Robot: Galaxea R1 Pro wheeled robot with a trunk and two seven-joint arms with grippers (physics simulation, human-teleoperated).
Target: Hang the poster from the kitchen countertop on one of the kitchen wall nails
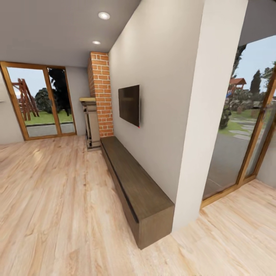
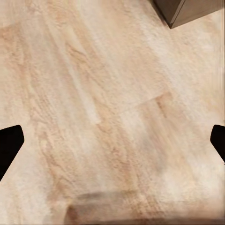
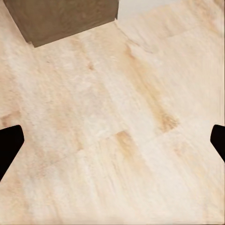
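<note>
Both grippers (image 2: 112,140) (image 3: 112,140) spread wide above wooden floor (image 1: 50,214).

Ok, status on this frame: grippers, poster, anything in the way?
Both grippers open, empty, over pale wood plank floor. In transit through living room. Long dark wooden low cabinet and white wall pillar directly ahead.

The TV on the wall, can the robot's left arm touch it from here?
Probably not. The TV hangs high on the wall, further down the room, with the long dark bench beneath it. The left gripper points down at the wooden floor, jaws wide apart, nothing between them.
</note>
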